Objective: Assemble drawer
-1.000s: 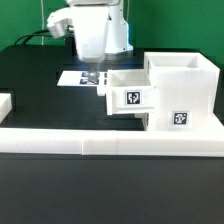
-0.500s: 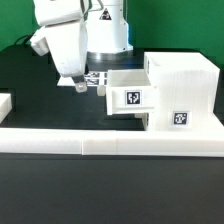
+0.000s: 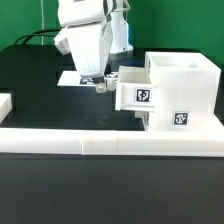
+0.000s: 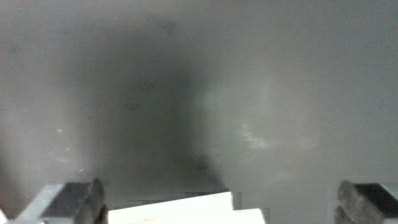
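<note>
White two-finger gripper (image 3: 101, 85) poised beside a half-inserted white plastic open-top tray (image 3: 137, 93) of the drawer.

Exterior view: the tall boxy white plastic case (image 3: 182, 92) stands on the black table (image 3: 35, 85) toward the exterior view's right, behind the long low white rail (image 3: 110, 139); the tray juts from its upper slot, tag facing the camera; the gripper's tips hang just beside the tray's outer corner (contact cannot be made out); the arm hides much of the flat white marker board (image 3: 75, 78). Wrist view: blurred grey surface; the two fingers (image 4: 64, 203) stand wide apart; between them a pale white corner, cut off at the frame edge, cannot be identified.
</note>
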Action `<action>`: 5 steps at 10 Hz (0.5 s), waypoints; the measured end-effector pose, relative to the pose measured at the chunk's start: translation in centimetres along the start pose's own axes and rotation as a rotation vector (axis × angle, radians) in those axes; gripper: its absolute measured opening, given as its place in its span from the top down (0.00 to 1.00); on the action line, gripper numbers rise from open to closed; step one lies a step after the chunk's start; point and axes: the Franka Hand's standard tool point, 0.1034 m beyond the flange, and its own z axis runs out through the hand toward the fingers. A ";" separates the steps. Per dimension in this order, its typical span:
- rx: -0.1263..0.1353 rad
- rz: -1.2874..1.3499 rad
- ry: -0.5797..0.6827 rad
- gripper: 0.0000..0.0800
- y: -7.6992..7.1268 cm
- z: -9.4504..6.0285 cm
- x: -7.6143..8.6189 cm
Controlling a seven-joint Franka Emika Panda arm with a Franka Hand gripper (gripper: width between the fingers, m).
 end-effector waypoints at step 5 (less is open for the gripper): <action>0.000 0.084 -0.023 0.19 -0.1 0.8 2.5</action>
